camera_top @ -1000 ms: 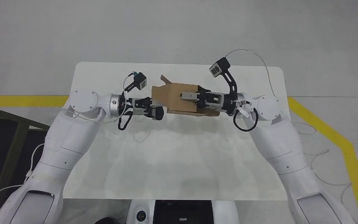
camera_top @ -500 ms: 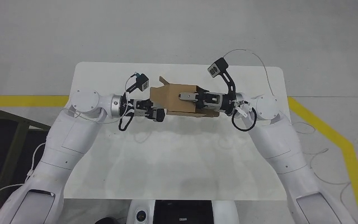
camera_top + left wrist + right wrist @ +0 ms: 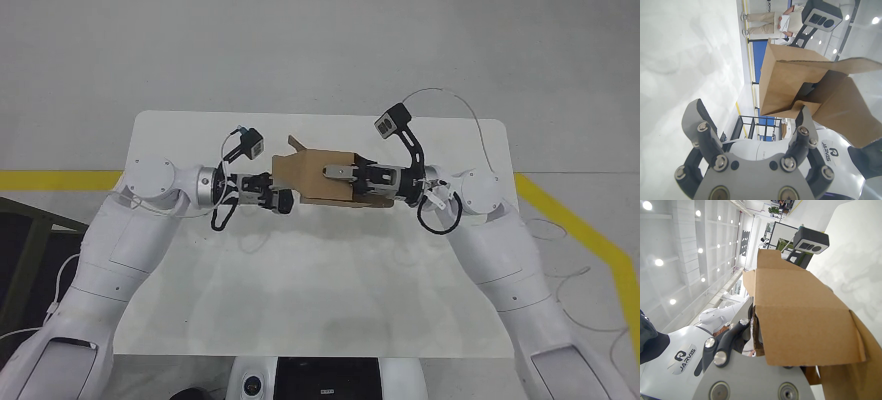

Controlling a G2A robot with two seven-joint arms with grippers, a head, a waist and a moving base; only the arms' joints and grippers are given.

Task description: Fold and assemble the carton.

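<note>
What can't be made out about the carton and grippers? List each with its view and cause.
Top view: the right gripper covers part of the carton; whether the left gripper touches it is too small to tell.
Right wrist view: the carton hides one of the right jaws.
Left wrist view: the carton's flap is cut off by the edge.

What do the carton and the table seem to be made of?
Carton: brown corrugated cardboard with a matte finish; the cut flap edge in the left wrist view shows wavy fluting. Table: a white, smooth, slightly glossy top with faint reflections, likely laminate or painted board; the look cannot settle which.
</note>
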